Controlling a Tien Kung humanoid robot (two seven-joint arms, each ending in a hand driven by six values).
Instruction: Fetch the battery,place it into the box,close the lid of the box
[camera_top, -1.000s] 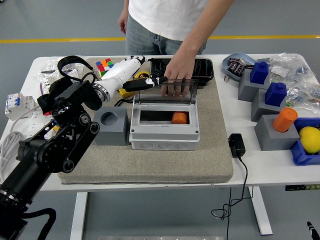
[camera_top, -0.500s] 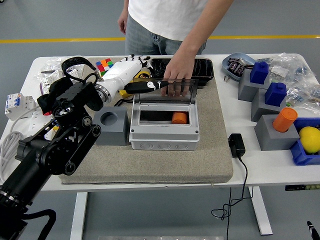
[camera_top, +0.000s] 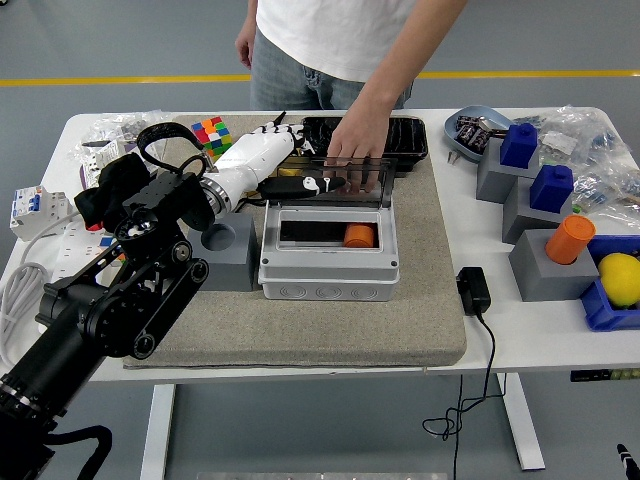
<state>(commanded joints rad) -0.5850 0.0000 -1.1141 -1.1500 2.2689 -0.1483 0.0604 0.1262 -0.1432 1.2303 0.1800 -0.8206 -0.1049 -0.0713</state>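
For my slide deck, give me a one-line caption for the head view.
Left robot hand reaches the open lid of the grey box, orange battery inside, a person's hand steadying it.

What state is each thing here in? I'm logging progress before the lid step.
Box: open, on the mat.
Lid: raised, not shut.
Orange battery: inside the box.
Left hand: at the lid's edge, fingers extended.
Person's hand: behind the raised lid.
Grey holder: socket empty, left of the box.
Second orange battery: standing in a grey block at right.
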